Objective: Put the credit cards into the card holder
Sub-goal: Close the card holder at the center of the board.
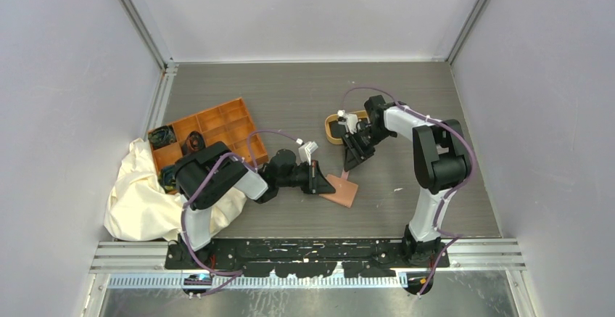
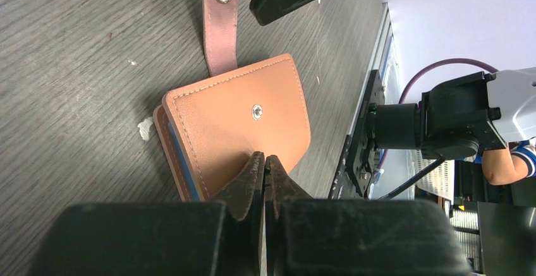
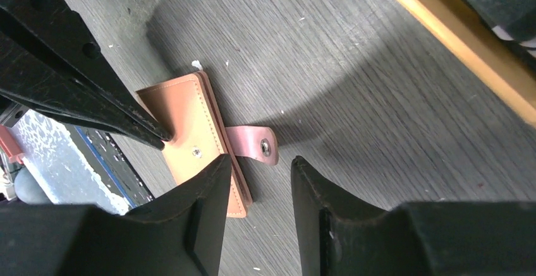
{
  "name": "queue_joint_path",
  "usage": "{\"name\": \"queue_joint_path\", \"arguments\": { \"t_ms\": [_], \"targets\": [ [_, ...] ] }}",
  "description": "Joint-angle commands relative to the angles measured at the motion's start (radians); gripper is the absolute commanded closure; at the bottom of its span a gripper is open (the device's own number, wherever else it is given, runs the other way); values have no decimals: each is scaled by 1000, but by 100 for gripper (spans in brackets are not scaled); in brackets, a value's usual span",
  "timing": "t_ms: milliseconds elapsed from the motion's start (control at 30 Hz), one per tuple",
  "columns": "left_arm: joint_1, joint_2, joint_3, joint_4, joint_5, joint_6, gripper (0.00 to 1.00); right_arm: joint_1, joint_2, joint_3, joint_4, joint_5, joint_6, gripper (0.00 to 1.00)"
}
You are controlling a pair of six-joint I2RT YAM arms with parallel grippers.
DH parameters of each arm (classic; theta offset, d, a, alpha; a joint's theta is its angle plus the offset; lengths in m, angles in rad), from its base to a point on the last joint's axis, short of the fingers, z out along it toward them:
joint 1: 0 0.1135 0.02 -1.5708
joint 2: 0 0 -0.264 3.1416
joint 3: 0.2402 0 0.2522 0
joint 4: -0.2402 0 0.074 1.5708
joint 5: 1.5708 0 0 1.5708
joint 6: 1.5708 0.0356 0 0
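Note:
The card holder lies closed and flat on the grey table, a tan leather wallet with bluish inner edges. Its pink snap tab is undone and sticks out toward the right arm. My left gripper is shut, and its tips rest on the wallet's cover near the snap stud. My right gripper hangs open just above the wallet and its tab, with nothing between its fingers. From above, the right gripper sits just behind the wallet and the left gripper at its left edge. The credit cards are out of view.
An oval tan-rimmed tray stands just behind the right gripper; its rim shows in the right wrist view. An orange compartment tray and a crumpled cream cloth fill the left side. The arms' black base rail runs along the near edge.

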Motion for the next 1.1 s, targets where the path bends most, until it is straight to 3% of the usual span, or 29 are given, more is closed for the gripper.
{"name": "queue_joint_path", "arguments": {
  "t_ms": [0,300,900,1067],
  "targets": [
    [-2,-2,-4,50,14,4,100,10,25,41,1,-15,16,56],
    [-2,-5,-7,47,14,7,100,8,65,72,-38,-66,13,66],
    [-2,-10,-4,33,12,15,100,-16,78,99,-104,-132,-24,71],
    [-3,-10,-3,30,12,15,100,-17,80,105,-121,-140,-40,79]
  ]
}}
